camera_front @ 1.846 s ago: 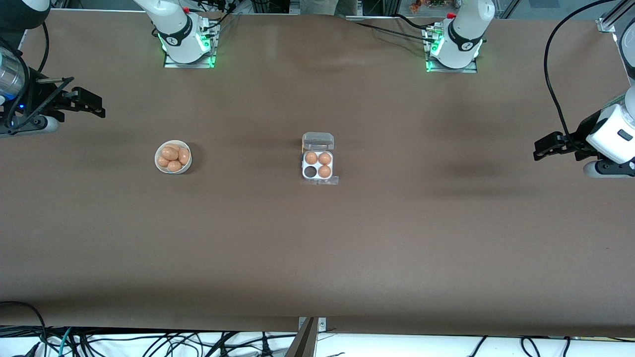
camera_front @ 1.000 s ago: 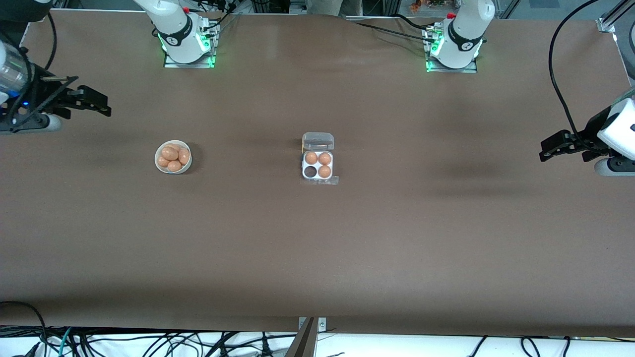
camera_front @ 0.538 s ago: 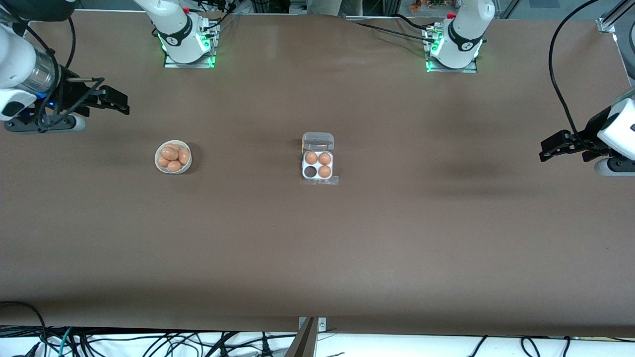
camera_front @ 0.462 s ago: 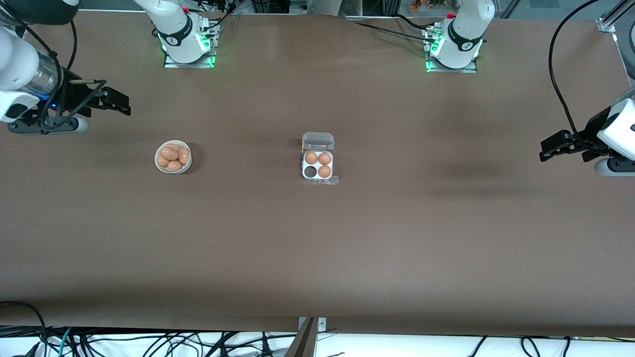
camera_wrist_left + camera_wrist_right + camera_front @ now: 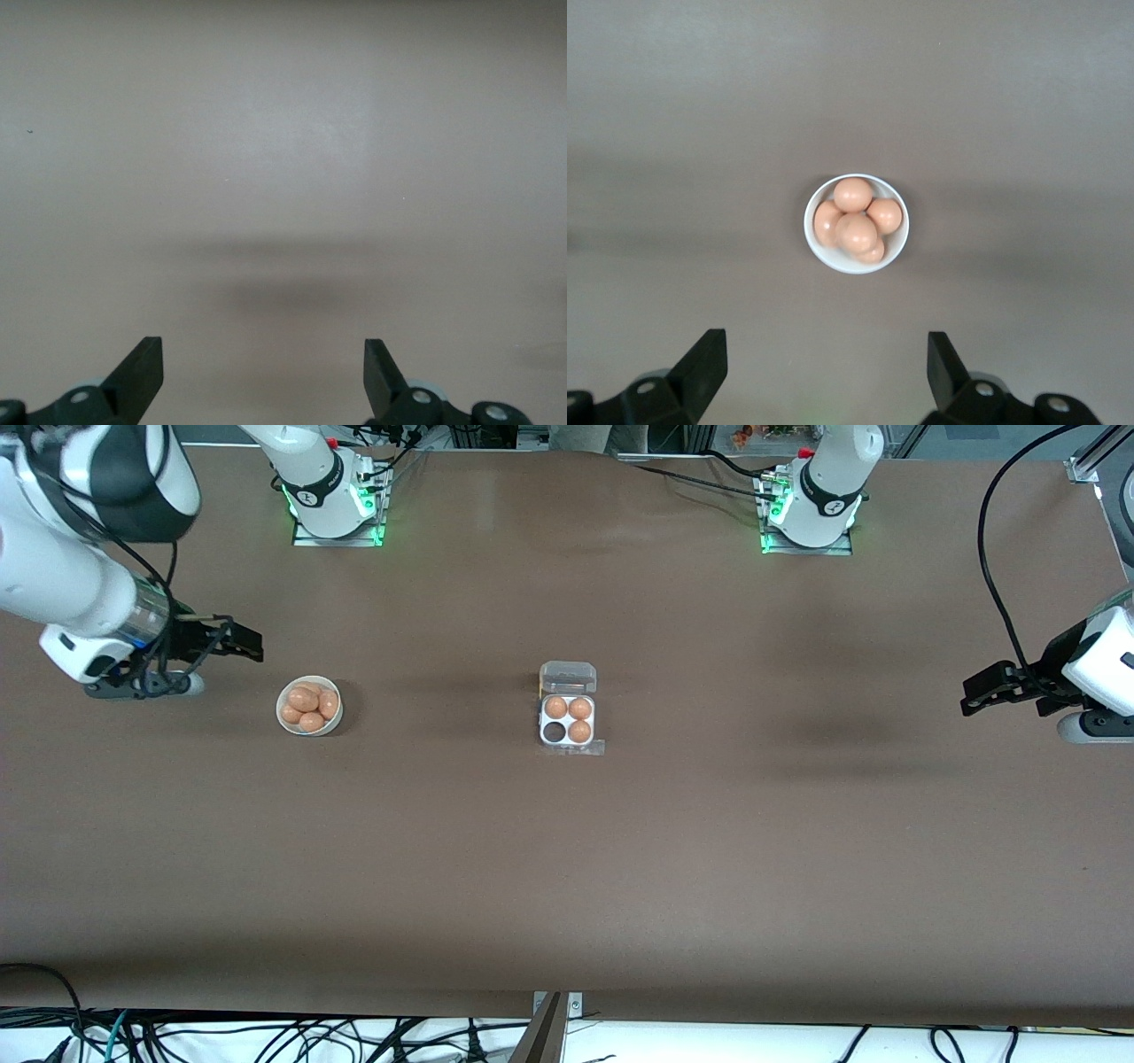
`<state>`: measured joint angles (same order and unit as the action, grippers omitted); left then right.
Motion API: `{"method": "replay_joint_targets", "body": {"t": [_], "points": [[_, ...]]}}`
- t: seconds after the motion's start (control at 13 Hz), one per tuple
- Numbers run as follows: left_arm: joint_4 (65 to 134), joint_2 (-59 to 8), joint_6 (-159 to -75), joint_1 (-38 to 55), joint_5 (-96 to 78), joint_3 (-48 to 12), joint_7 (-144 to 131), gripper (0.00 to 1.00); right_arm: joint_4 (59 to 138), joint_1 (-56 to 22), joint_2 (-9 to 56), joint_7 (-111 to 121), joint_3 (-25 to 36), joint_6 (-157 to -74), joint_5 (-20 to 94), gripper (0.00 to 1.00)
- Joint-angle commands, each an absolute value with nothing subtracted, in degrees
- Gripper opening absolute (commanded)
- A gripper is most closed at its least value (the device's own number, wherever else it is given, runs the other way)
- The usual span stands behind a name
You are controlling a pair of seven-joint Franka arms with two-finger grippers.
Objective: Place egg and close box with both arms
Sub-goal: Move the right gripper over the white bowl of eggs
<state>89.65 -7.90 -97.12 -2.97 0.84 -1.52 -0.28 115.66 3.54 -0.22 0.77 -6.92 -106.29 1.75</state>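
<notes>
Front view: the right end effector (image 5: 246,643) hangs over the bench (image 5: 567,868) just short of a white bowl (image 5: 309,729) of eggs (image 5: 303,698), fingers spread and empty. The bowl lies slightly ahead of it, toward the middle of the bench. Farther on in the same direction sits the box (image 5: 567,722), its clear lid (image 5: 568,677) standing open. Three cells are filled and one is dark and empty, the one nearer the camera on the bowl's side. The left end effector (image 5: 977,695) waits over bare bench at the left arm's end, well apart from the box, fingers spread.

Left wrist view: only bare bench shows ahead of the left end effector (image 5: 263,367), its two fingers wide apart with nothing between them.

Right wrist view: the bowl (image 5: 820,251) sits ahead of the right end effector (image 5: 827,363), roughly centred between the open fingers. One egg (image 5: 856,234) rides on top of the heap.

An egg is likely light, smooth, rigid and brittle, so it could slip or crack. Judged from here, the top egg is the easiest to take, pinched gently across its widest part.
</notes>
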Motion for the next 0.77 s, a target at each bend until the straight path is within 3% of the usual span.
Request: {"method": "replay_joint_targets", "body": {"t": [0.0,0.69], "points": [[88.15,-8.44,-96.24,-3.34,-0.70,-1.58,1.23,1.00,123.47,3.78,-0.01,2.99,-6.24,-115.37,2.46,1.00],[88.15,-8.44,-96.24,-3.25,-0.70,-1.58,1.23,1.00,133.50,3.69,7.29,4.48,-6.24,-135.33,2.46,1.00]]}}
